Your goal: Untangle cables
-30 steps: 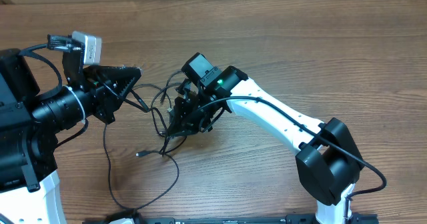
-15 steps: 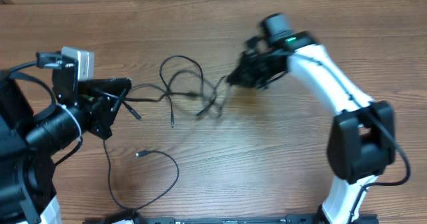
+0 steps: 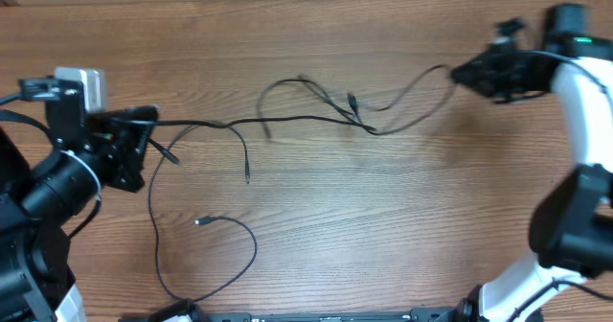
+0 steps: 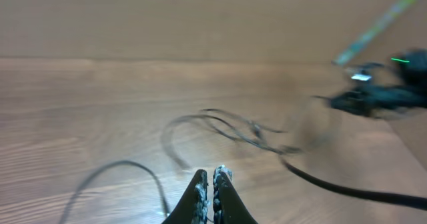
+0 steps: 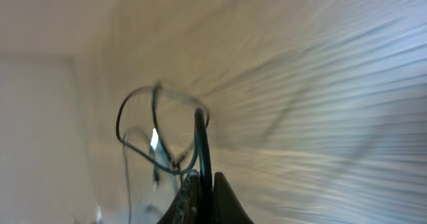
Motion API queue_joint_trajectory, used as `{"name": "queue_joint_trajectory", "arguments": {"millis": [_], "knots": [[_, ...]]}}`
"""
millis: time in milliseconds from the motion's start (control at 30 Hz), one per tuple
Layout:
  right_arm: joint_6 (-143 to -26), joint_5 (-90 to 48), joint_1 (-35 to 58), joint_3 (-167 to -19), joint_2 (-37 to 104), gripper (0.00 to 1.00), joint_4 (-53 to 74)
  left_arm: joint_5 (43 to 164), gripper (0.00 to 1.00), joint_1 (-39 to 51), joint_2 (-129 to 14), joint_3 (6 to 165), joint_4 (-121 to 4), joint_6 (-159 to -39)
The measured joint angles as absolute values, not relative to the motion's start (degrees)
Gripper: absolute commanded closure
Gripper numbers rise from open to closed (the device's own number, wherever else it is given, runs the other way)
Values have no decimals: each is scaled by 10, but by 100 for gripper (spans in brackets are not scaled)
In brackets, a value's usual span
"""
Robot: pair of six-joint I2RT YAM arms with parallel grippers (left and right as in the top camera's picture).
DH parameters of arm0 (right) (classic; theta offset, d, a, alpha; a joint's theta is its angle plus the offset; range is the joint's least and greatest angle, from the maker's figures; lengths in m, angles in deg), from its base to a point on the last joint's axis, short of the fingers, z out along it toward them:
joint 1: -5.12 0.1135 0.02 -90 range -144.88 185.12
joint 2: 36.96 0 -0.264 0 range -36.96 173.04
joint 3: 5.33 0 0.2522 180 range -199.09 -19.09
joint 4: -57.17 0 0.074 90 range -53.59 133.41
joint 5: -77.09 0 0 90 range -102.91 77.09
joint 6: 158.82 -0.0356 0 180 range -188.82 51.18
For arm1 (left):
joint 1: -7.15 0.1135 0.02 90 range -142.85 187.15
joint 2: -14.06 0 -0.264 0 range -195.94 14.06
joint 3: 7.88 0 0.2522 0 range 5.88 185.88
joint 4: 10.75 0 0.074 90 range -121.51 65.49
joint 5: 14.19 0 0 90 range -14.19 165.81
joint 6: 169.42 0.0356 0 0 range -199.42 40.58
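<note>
The thin black cables (image 3: 306, 119) stretch in a line across the table between my two grippers, with a small tangle (image 3: 369, 126) right of the middle. My left gripper (image 3: 148, 123) at the left is shut, and one cable runs from its tips. In the left wrist view its jaws (image 4: 212, 179) are pressed together, with the blurred tangle (image 4: 250, 132) ahead. My right gripper (image 3: 460, 73) at the far right is shut on a cable; its wrist view shows the black cord (image 5: 202, 144) clamped between the jaws (image 5: 203, 179).
A separate loose cable (image 3: 251, 245) with a silvery plug tip (image 3: 199, 222) curls on the wooden table near the front left. A short cable end (image 3: 247, 173) hangs down from the stretched line. The right arm's white links (image 3: 584, 102) stand along the right edge.
My right gripper has swung from the table's middle to the far right, pulling the bunched cables out into a long line. My left gripper has drawn back a little to the left.
</note>
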State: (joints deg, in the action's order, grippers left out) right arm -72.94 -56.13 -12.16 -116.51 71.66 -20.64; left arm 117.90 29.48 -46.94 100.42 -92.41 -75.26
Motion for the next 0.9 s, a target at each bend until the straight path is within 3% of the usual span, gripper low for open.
{"name": "queue_joint_trajectory", "arguments": {"millis": [233,467,600,633,700,767,900], "knots": [[-687,-562,-279,-1214,692,96,-230,1169,95,356,-491,1004,-892,-787],[-669,-565,-383,-1216,692,96,-220,1177,85,368,-527,1004,-893,-800],[-666,-576,-399,-1216,692,96,-219,1180,69,368,-539,1004,-901,-806],[-666,-579,-398,-1216,692,96,-217,1180,61,368,-540,1004,-904,-807],[-665,-584,-392,-1216,692,96,-215,1182,21,368,-541,1004,-909,-806],[-665,-589,-382,-1216,692,96,-211,1188,1,368,-541,1004,-917,-808],[-664,-593,-352,-1216,692,96,-211,1213,0,368,-541,1004,-935,-809]]}}
